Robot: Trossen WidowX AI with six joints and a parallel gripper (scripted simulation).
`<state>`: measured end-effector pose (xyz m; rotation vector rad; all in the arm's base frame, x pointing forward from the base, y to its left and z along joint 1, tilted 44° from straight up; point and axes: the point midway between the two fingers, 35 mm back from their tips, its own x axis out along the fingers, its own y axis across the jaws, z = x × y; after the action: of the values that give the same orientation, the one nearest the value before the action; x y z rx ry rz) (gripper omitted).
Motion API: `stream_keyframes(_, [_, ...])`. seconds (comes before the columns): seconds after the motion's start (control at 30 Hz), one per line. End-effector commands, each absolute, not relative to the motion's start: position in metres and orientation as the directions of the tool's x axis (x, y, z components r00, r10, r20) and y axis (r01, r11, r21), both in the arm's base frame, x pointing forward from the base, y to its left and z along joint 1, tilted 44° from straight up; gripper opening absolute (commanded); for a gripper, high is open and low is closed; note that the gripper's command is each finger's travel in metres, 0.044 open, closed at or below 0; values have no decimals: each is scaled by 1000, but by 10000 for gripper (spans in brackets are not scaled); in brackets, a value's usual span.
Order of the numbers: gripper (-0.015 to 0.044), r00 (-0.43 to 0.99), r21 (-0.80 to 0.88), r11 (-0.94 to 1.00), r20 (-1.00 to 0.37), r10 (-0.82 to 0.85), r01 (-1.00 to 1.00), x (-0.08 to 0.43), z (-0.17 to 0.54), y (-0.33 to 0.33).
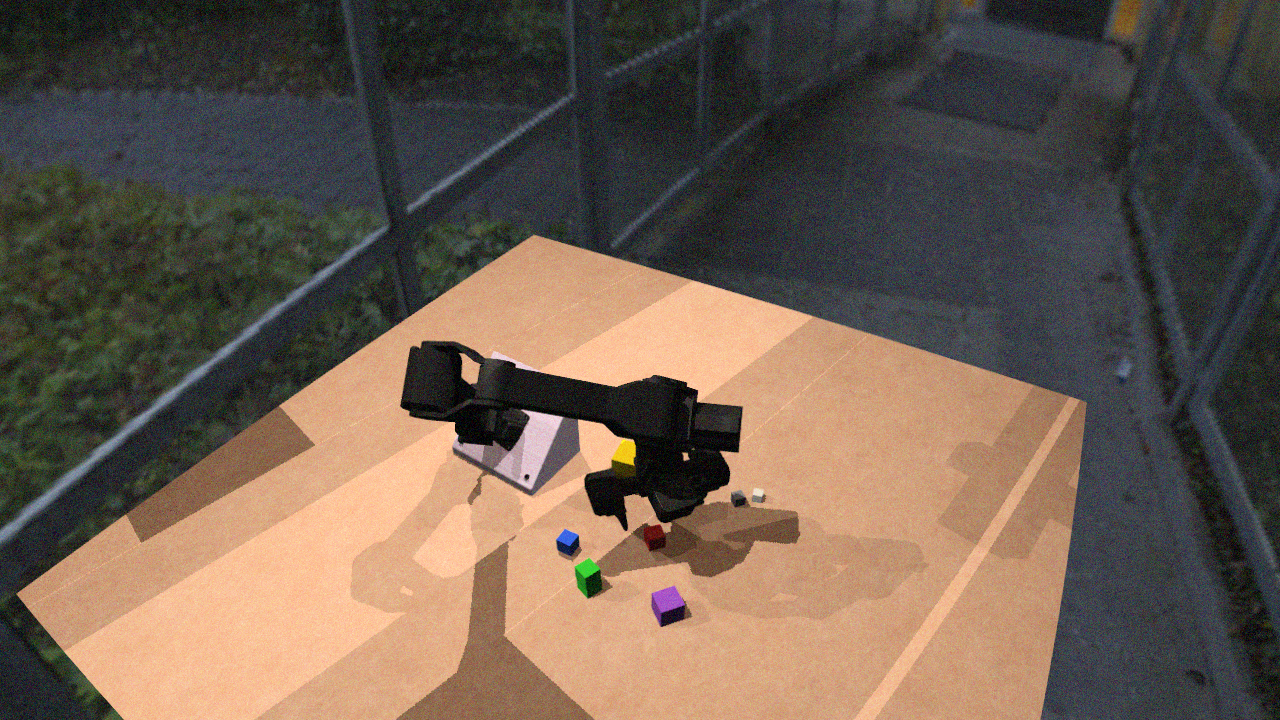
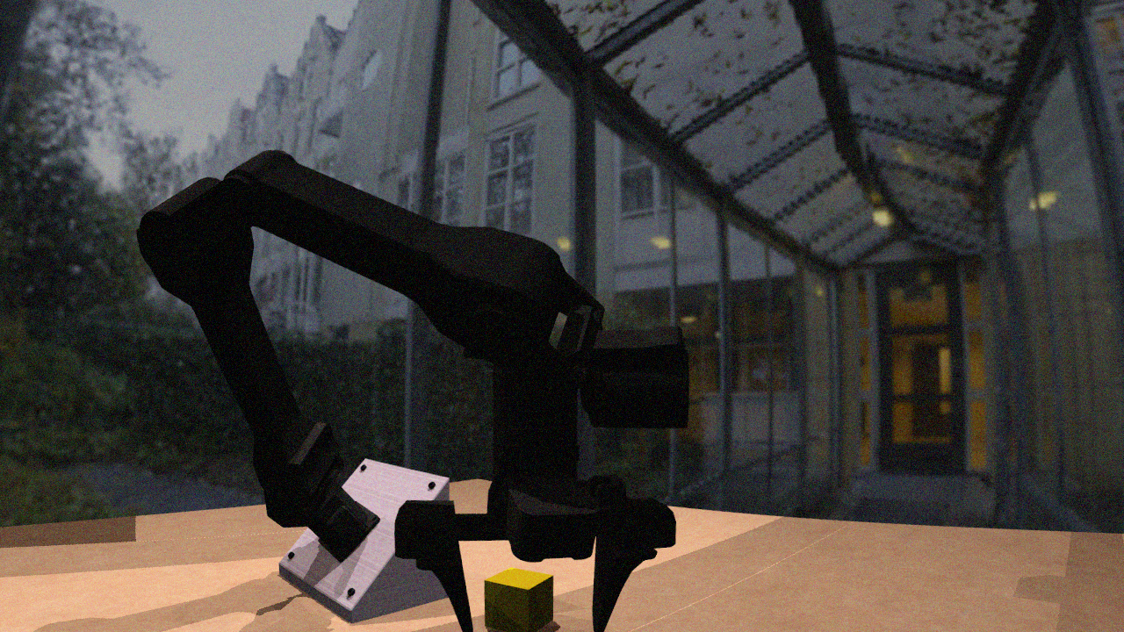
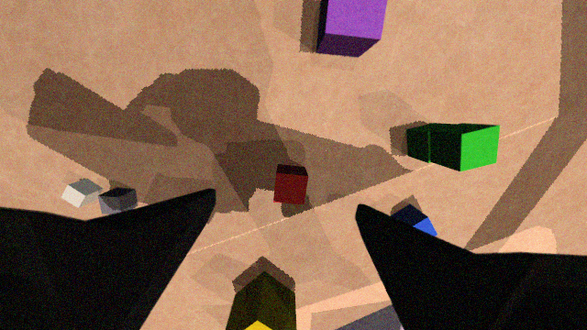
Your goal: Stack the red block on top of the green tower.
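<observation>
The red block [image 1: 655,537] [image 3: 291,185] lies on the table in the arm's shadow. In the wrist view it appears between and slightly beyond the fingertips. The green tower [image 1: 588,578] [image 3: 479,148] stands upright, with a seam visible in the wrist view, and nothing rests on its top. My gripper [image 1: 643,522] [image 2: 534,628] [image 3: 288,203] is open and empty, pointing down above the table near the red block. The red block and tower do not show in the exterior view.
A blue block [image 1: 567,541] [image 3: 426,225] lies near the tower, partly behind a finger in the wrist view. A purple block [image 1: 667,606] [image 3: 353,20], yellow block [image 1: 623,459] [image 2: 518,605] [image 3: 261,302], small grey block [image 1: 738,498] and white block [image 1: 758,494] surround the area. A sloped base [image 1: 559,452] stands behind.
</observation>
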<state>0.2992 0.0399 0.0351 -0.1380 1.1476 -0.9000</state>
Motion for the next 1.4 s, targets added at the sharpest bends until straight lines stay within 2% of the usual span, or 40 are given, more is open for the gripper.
stream_keyframes(0.0, [440,112,-534,654,-723,-682,536,298,28,33])
stream_keyframes(1.27, [440,112,-535,653,-722,-683,536,301,5,11])
stream_keyframes(1.37, [361,112,-535,653,-722,-683,536,301,5,11])
